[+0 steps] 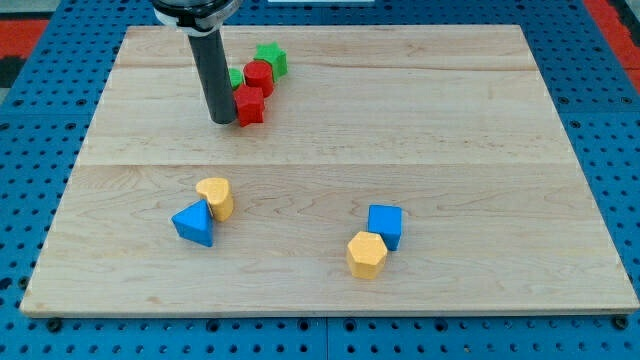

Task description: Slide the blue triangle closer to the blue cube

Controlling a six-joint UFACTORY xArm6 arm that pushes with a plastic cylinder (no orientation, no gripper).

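Note:
The blue triangle (pixel 194 223) lies at the lower left of the wooden board (pixel 330 170), touching a yellow block (pixel 216 197) just above and to its right. The blue cube (pixel 385 225) sits at the lower right of centre, touching a yellow hexagonal block (pixel 367 254) below it. My tip (pixel 222 120) rests on the board near the view's top left, well above the blue triangle, right beside a red block (pixel 249 104).
A second red block (pixel 259 77) and a green star-shaped block (pixel 271 60) sit above the first red block. Another green block (pixel 234 77) is partly hidden behind the rod. Blue perforated table surrounds the board.

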